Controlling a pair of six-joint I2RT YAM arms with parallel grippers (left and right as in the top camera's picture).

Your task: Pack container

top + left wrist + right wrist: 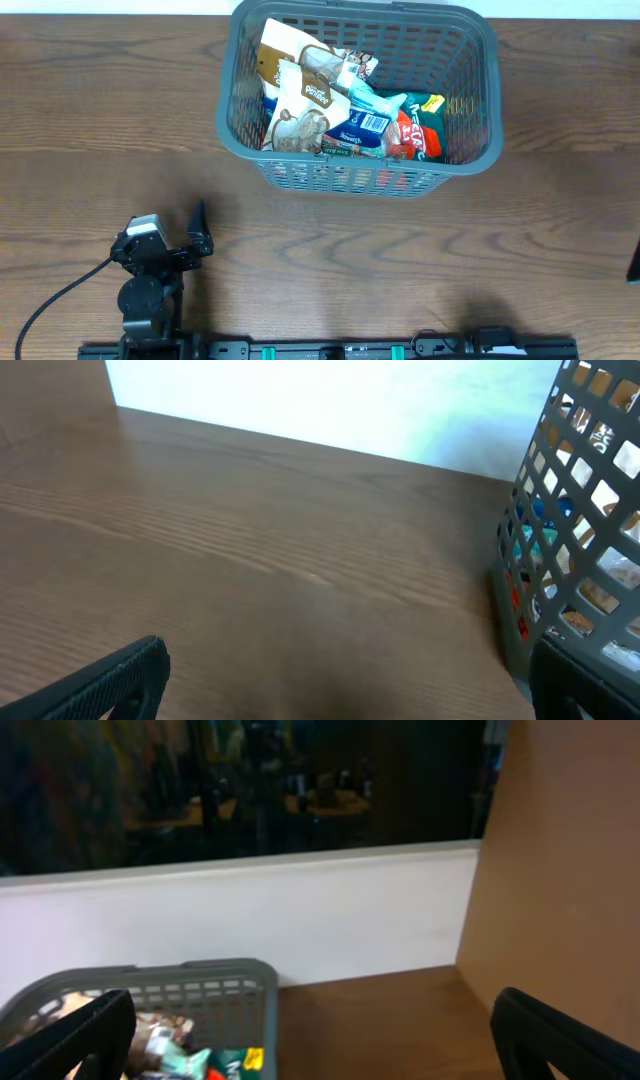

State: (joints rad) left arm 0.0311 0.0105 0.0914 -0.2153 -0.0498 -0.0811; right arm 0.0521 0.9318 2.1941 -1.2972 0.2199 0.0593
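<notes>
Nearest: base rail [330, 350] at 6 o'clock in overhead. Just past it, left gripper [202, 232] at 8 o'clock, low over bare table [100, 110], fingers [120, 675] spread as wide as they go with nothing between them; the left wrist view shows only wood grain in the gap. Black cable [50, 300] trails off toward 7 o'clock.

Next, right gripper [320, 1050]: hardly in overhead, maybe the dark sliver at the 3 o'clock edge, can't tell. Its own camera shows both fingers far apart and empty, looking out at a white wall [300, 920] and dark window [240, 790].

Farthest: container [350, 178], 12 to 1 o'clock in overhead, upright on the table, well apart from the left gripper. From the left wrist it's at 3 o'clock; from the right wrist its rim is at 7 o'clock. Inside, snack packets [300, 100] are heaped up: brown-and-white ones on the 9 o'clock side, a blue-and-white one mid, and a red-and-green packet [420, 138] at the 4 o'clock corner. No loose packet shows on the table in any view.

Step, my read: packing looks done or nearly done, with the left arm idle and the right one moving. Next move: nothing in view to grasp. If an item sits out of frame, an arm must fetch it, come over the rim from above and let go inside. Otherwise park.
</notes>
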